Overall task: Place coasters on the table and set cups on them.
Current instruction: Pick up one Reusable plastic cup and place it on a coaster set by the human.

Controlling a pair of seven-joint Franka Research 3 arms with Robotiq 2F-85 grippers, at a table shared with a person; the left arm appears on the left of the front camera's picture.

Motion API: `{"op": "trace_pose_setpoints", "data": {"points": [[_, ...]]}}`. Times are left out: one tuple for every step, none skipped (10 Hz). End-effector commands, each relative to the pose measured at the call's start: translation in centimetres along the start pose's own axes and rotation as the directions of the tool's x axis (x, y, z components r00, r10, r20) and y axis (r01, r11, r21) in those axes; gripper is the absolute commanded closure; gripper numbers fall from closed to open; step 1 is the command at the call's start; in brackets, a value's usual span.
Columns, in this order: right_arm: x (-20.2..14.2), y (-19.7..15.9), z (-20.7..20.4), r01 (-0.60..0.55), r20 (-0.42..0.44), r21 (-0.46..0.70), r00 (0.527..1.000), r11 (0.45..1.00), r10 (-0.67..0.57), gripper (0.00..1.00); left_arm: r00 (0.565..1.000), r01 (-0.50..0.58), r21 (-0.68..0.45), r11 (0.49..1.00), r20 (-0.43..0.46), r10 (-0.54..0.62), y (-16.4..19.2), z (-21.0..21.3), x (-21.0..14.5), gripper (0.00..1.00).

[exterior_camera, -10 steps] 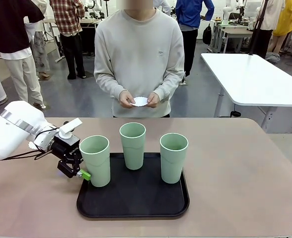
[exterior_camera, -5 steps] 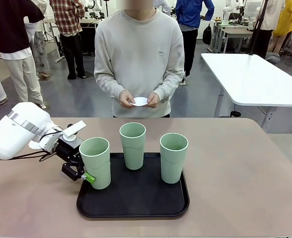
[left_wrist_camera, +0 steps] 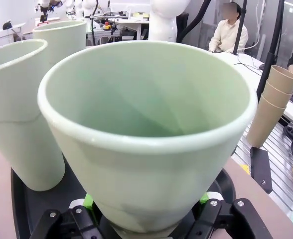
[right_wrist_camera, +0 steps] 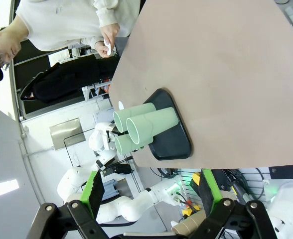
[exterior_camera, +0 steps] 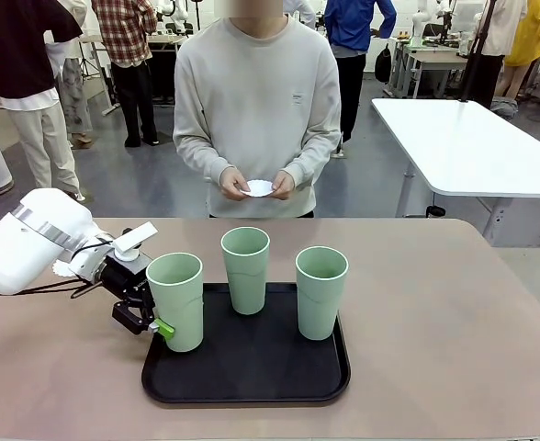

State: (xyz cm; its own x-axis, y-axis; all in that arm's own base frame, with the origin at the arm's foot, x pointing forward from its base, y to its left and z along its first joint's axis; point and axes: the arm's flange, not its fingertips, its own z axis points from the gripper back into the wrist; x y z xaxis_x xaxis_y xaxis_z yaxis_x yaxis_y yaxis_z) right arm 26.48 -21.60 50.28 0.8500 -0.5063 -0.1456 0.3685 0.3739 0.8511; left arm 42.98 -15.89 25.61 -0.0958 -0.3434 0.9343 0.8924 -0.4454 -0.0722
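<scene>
Beige-pink worktop (exterior_camera: 454,322) is stretching across the front view, with a white table (exterior_camera: 472,147) standing beyond it in a busy room. Near the worktop's middle a black tray (exterior_camera: 252,397) is lying flat. Three mint-green cups are standing upright on the tray: the left cup (exterior_camera: 178,299) at the tray's left edge, the middle cup (exterior_camera: 245,271) toward the tray's far edge, and the right cup (exterior_camera: 321,294) on the tray's right half. The robot's left hand (exterior_camera: 166,326) is clamping the left cup low on its wall, jaws closed onto it. Beyond the tray, a person is holding a white coaster (exterior_camera: 259,188) between both hands at waist height.

Seen from the left wrist, the left cup (left_wrist_camera: 146,129) is looming large, and the green pads (left_wrist_camera: 88,201) are pressing against its lower wall from both sides. The other two cups (left_wrist_camera: 17,114) are standing beside it over the tray (left_wrist_camera: 32,209). Brown paper cups (left_wrist_camera: 271,104) are standing stacked in the background.

Seen from the right wrist, the right hand (right_wrist_camera: 151,191) is hanging well away from the tray (right_wrist_camera: 174,144), its fingers (right_wrist_camera: 93,191) spread wide and gripping nothing. The three cups (right_wrist_camera: 141,127) are clustering on the tray, and the person's coaster (right_wrist_camera: 108,48) is showing beyond the worktop's (right_wrist_camera: 211,64) far edge.
</scene>
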Motion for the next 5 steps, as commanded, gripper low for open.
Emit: {"op": "trace_pose_setpoints", "data": {"points": [[-0.1, -0.1, -0.1, -0.005, -0.004, 0.016, 1.000, 1.000, 0.005, 0.00, 0.998, -0.021, 0.080, 0.997, -0.062, 0.026, -3.4, 0.2, 6.0, 0.36], [-0.1, -0.1, -0.1, -0.005, -0.004, 0.016, 1.000, 1.000, 0.005, 0.00, 0.997, -0.025, 0.162, 0.987, -0.073, 0.037, -4.7, 0.6, 8.8, 0.36], [-0.1, -0.1, -0.1, -0.005, -0.004, 0.016, 1.000, 1.000, 0.005, 0.00, 0.996, -0.017, 0.243, 0.970, -0.082, 0.038, -5.5, 1.6, 11.3, 0.36], [-0.1, -0.1, -0.1, -0.005, -0.004, 0.016, 1.000, 1.000, 0.005, 0.00, 0.997, -0.025, 0.309, 0.951, -0.059, 0.046, -6.0, 2.8, 13.6, 0.36], [-0.1, -0.1, -0.1, -0.005, -0.004, 0.016, 1.000, 1.000, 0.005, 0.00, 0.998, -0.051, 0.361, 0.931, -0.017, 0.061, -6.4, 4.2, 15.5, 0.36]]}}
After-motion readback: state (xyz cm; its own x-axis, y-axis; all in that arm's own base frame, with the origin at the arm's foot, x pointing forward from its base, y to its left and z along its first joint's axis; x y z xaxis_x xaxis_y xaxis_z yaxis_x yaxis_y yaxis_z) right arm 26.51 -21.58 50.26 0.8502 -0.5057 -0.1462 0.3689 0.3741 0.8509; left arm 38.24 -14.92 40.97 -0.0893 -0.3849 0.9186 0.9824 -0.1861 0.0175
